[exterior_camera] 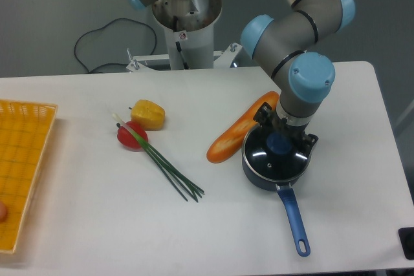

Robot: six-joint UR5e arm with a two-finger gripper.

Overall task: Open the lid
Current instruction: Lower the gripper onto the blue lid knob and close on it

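The round glass lid with a metal rim and blue central knob (272, 158) sits flat on the dark saucepan with a long blue handle (294, 221), right of centre on the white counter (97, 224), the handle pointing toward the near edge. The black two-finger tool (280, 140) of the grey arm with light-blue joints (304, 79) hangs straight down over the lid, its fingers set on either side of the blue knob; the wrist blocks the view of the tips, so I cannot tell whether they are pressing the knob or standing just apart from it. Touching the far-left side of the saucepan lies an orange, loaf-shaped toy bread (240, 128), running diagonally from near-left to far-right. Further left on the counter, a red round toy tomato (131, 136) rests just beside a yellow toy pepper (148, 114), and a bundle of thin green chive stalks (168, 169) crosses the tomato and fans out to the near right. A yellow mesh basket (22, 159) lies at the left edge, and the arm's pale base column (187, 27) stands beyond the far edge with a black cable (103, 43) looping beside it
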